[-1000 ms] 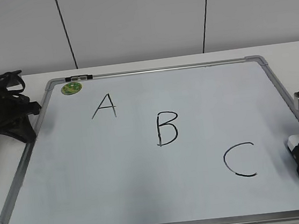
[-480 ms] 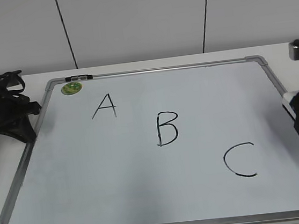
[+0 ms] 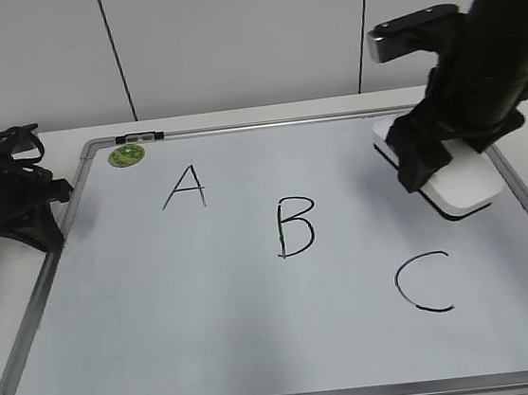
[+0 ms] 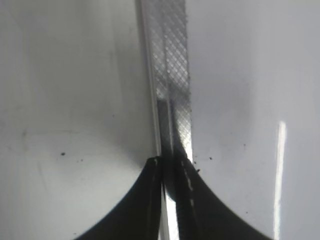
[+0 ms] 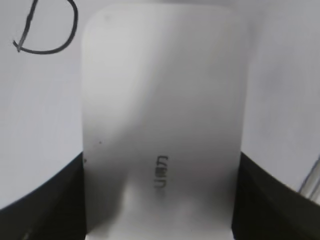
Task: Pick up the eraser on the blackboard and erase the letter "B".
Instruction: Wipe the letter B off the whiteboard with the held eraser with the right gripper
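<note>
The blackboard (image 3: 210, 308) is a large white board with a silver frame, lying flat. A black letter "B" (image 3: 295, 225) is drawn near its middle. My right gripper (image 3: 428, 155) is shut on the white eraser (image 3: 463, 184), over the board's upper right part, to the right of the "B" and apart from it. In the right wrist view the eraser (image 5: 160, 115) fills the middle between my jaws (image 5: 160, 200). A black marker stroke (image 5: 55, 47) shows at top left; I cannot tell which letter. My left gripper (image 3: 31, 229) is shut and empty at the board's left frame (image 4: 172, 60).
A black "A" (image 3: 184, 187) is drawn upper left and a black "C" (image 3: 425, 283) lower right of the "B". A round green sticker (image 3: 127, 155) sits at the board's top left corner. A white wall stands behind the table.
My right gripper, holding the eraser, has risen from the board's right edge and moved up and left, over the board's upper right part. The left arm has not moved.
</note>
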{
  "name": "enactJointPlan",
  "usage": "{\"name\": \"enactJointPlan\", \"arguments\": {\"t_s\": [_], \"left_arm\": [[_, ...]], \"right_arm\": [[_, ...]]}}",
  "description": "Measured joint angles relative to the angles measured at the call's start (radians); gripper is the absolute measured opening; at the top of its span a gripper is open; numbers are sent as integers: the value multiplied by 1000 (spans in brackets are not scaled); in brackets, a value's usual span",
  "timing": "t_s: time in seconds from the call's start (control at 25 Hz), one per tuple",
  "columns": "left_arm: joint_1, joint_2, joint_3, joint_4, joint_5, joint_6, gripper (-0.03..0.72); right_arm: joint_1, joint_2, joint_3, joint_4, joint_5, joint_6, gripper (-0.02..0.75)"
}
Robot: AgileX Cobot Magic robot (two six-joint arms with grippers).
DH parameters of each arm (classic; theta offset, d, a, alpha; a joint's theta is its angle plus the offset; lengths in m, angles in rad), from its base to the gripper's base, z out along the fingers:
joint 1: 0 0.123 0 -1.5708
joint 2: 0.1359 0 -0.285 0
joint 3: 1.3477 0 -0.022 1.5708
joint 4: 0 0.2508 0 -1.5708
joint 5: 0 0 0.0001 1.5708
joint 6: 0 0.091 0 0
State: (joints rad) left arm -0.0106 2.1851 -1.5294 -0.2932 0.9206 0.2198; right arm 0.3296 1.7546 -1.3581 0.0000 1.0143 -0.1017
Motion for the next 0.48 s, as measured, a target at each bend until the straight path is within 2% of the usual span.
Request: {"name": "enactJointPlan", "arguments": {"t_s": [0.24, 0.48], "left_arm": [[0, 0, -2, -1, 2, 0, 35], [0, 0, -2, -2, 4, 0, 35]], "right_arm": [[71, 200, -216, 0, 61, -25, 531], [93, 394, -401, 12, 88, -95, 531]]}}
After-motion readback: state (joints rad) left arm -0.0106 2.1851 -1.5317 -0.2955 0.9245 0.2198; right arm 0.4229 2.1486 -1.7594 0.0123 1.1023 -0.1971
